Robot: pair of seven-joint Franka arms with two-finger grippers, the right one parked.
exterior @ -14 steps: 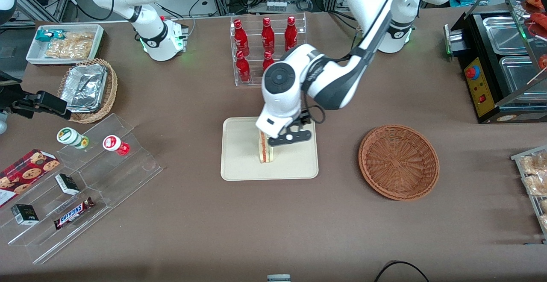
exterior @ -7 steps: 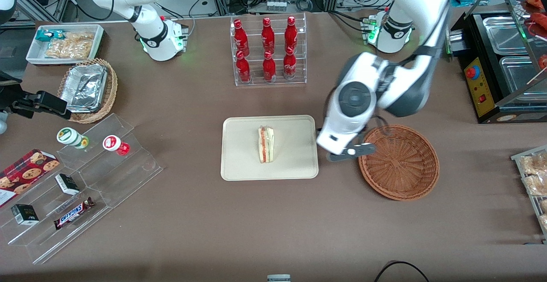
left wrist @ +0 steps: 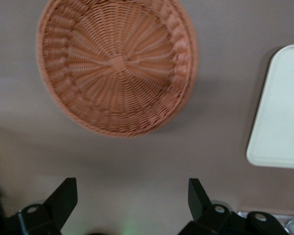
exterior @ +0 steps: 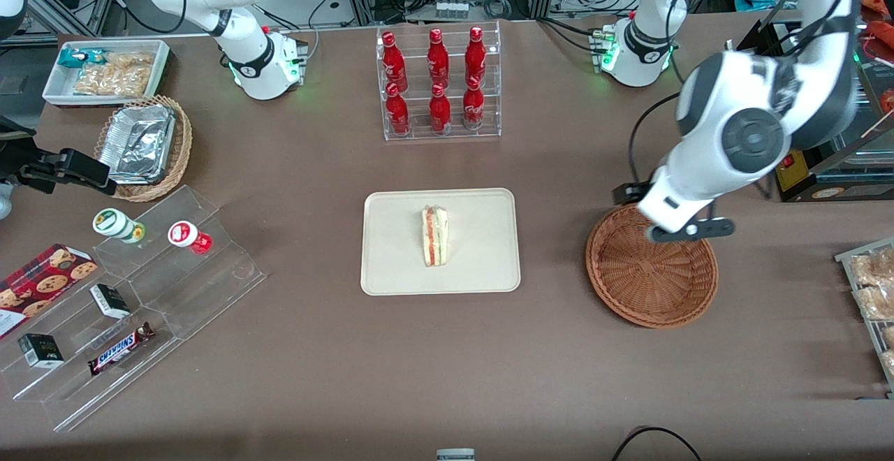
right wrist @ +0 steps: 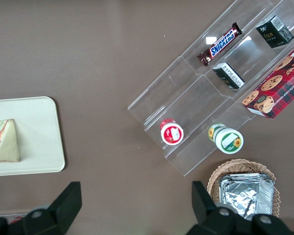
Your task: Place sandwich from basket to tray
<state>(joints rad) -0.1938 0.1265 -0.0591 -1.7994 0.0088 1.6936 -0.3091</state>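
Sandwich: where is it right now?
The sandwich lies mid-tray, clear of the open gripper above the basket.

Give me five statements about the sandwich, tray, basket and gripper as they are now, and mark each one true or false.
1. The sandwich lies on the tray. True.
2. The basket holds a second sandwich. False: nothing lies in it.
3. The gripper is shut on the sandwich. False: its fingers are open and hold nothing.
4. The gripper hangs above the basket's rim. True.
5. The basket touches the tray. False: bare table lies between them.
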